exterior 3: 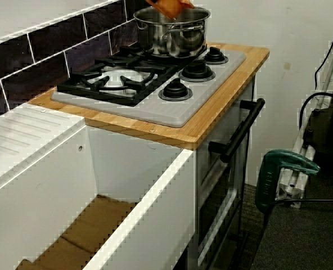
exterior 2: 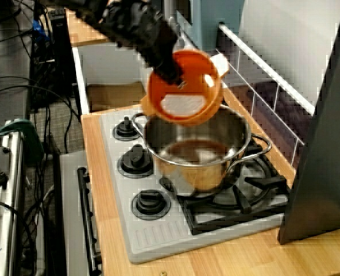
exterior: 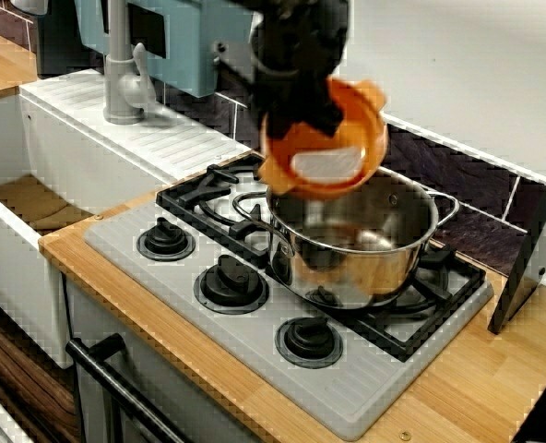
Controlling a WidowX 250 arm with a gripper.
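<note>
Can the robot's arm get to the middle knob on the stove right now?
Probably yes: nothing covers the middle knob, and it sits in front of the steel pot. But the tool is gripping an orange bowl tilted above the pot, so it isn't free.

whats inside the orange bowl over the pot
The orange bowl, tilted above the steel pot, shows one white piece inside. The gripper on its rim covers the upper left of the inside, so anything there is hidden.

Even indoor light, blocky, slightly blurred
</note>
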